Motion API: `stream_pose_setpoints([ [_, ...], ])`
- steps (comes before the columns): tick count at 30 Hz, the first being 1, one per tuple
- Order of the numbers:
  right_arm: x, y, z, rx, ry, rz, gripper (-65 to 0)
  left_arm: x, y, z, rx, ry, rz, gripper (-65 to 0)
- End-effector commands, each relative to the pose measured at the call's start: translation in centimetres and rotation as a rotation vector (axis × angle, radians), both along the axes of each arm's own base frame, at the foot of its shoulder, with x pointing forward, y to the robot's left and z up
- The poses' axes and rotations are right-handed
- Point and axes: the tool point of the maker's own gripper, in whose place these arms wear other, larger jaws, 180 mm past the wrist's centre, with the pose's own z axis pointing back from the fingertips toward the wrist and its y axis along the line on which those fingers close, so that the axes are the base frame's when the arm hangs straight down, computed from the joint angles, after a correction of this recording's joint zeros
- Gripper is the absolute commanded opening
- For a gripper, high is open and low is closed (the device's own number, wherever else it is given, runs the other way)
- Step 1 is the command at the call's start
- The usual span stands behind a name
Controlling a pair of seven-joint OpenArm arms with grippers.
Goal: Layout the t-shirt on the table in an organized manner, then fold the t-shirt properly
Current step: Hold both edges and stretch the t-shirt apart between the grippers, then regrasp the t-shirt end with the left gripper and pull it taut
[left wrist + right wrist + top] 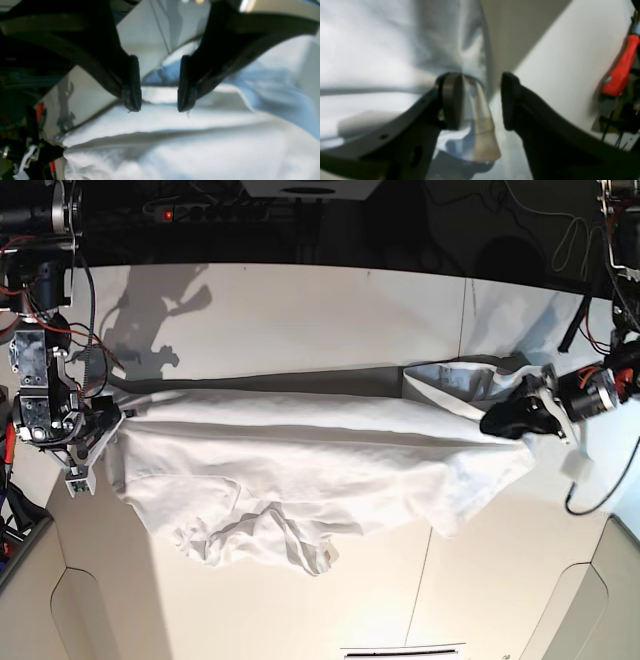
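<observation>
White t-shirt (175, 140) fills the left wrist view below the left gripper (158, 110), jaws parted, tips at the cloth, nothing pinched. Right wrist view: right gripper (482, 100) jaws apart, blurred t-shirt edge between them, no grip; table (565, 62) beyond. Base view: t-shirt stretched across the table's middle between both grippers, near hem rumpled.

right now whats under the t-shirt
The white table lies under the t-shirt, bare around the cloth on all sides. The crumpled lower part is bunched in folds. Whether anything else lies beneath cannot be seen, since the cloth covers that area.
</observation>
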Motion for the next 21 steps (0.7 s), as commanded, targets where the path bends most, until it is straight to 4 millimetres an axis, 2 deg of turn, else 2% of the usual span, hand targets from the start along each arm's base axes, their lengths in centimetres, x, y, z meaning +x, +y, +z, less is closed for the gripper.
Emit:
stream_pose_setpoints([
  [1, 2.1, -0.6, 2.7, -0.020, -0.090, 0.006, -39.4, 1.2, 0.5, 1.9, -0.012, -0.066, 0.011, -37.4],
  [7, 5.0, 1.2, 8.3, -0.029, -0.281, 0.070, -39.4, 1.3, 0.9, 2.1, -0.011, -0.070, 0.020, -37.4],
  [10, 6.1, 1.5, 9.6, -0.025, -0.349, 0.086, -38.1, 1.3, 1.0, 2.0, -0.005, -0.069, 0.022, -37.4],
  [13, 6.8, 0.9, 8.8, 0.002, -0.365, 0.063, -33.7, 1.2, 1.1, 1.8, 0.013, -0.064, 0.019, -37.4],
  [18, 7.8, -1.3, 6.4, 0.148, -0.313, -0.069, -33.7, 1.2, 1.1, 1.8, 0.013, -0.065, 0.019, -37.4],
  [21, 8.1, -1.1, 5.1, 0.271, -0.276, -0.090, -33.7, 1.3, 1.1, 1.9, 0.012, -0.067, 0.021, -37.4],
])
